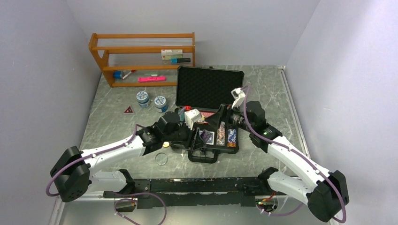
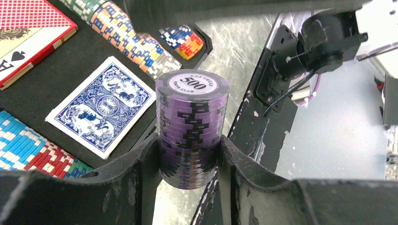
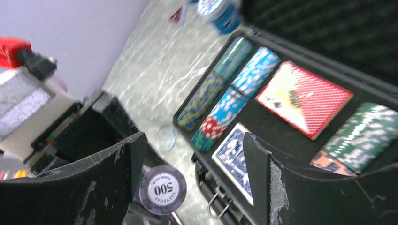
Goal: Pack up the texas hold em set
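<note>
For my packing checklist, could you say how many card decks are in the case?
2: a red deck toward the lid, a blue deck nearer the handle. Others may be hidden.

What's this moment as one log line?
left tool: shut on purple 500 chip stack | right tool: open | briefcase: open, partly packed

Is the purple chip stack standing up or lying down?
Standing up: the purple chip stack shows its 500 face on top, with the left gripper pinching its sides.
</note>
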